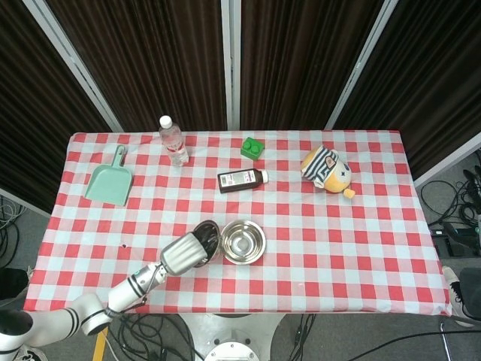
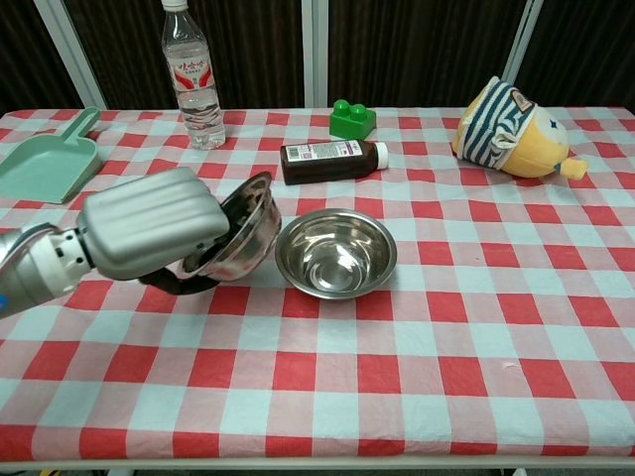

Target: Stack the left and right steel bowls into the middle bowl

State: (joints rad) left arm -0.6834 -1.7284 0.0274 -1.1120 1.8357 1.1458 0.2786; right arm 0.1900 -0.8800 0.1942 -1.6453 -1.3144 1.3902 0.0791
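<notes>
My left hand (image 2: 159,223) (image 1: 184,253) grips a steel bowl (image 2: 243,238) (image 1: 207,238) by its rim, lifted off the cloth and tilted on edge. The held bowl hangs just left of the middle steel bowl (image 2: 335,252) (image 1: 243,241), almost touching its rim. The middle bowl stands upright and empty on the checked tablecloth. My fingers reach inside the tilted bowl. Only these two steel bowls show. My right hand appears partly at the right edge of the head view.
A brown bottle (image 2: 332,160) lies on its side behind the bowls. Further back stand a water bottle (image 2: 192,76) and a green block (image 2: 351,119). A teal dustpan (image 2: 45,164) lies far left, a striped plush toy (image 2: 514,127) far right.
</notes>
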